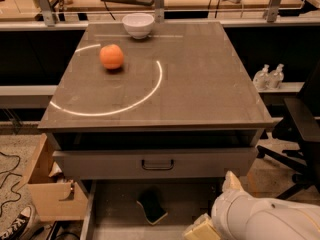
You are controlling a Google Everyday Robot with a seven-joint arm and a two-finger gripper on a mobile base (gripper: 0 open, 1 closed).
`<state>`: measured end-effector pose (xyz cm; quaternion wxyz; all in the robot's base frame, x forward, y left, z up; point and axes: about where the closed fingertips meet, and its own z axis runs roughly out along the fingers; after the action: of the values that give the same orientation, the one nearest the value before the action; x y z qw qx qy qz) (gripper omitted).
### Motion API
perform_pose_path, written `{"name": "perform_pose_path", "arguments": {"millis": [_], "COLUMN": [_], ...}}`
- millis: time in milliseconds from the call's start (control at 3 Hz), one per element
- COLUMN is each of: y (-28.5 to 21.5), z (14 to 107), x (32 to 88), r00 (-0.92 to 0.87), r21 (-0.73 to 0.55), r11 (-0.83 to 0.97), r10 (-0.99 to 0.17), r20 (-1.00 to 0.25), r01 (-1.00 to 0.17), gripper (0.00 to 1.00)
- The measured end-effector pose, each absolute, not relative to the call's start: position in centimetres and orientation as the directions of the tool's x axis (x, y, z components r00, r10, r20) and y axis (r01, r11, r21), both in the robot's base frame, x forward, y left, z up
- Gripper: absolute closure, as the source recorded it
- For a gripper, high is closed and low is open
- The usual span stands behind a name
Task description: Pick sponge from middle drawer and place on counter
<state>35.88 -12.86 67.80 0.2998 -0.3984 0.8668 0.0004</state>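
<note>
Watching remotely, I logged the gripper low at the bottom edge of the view, over the right part of the open middle drawer; it was released, fully open. The sponge lay near it to the left and slightly farther in, flat on the drawer floor, dark face up. The counter sat above and beyond the gripper, an orange and a white bowl well off toward its far left. I judged the sponge light, soft and compressible, not fragile; best pinched across its narrow sides from above, gently.
</note>
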Motion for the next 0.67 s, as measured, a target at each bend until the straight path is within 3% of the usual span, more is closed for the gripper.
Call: {"name": "perform_pose_path", "arguments": {"millis": [667], "y": [-9.4], "z": [62.7], "x": [36.6], "r00": [-0.487], "r21": [-0.175], "r11": [0.687], "r10": [-0.649], "r20": [-0.584], "r01": [-0.705], "gripper": [0.0]}}
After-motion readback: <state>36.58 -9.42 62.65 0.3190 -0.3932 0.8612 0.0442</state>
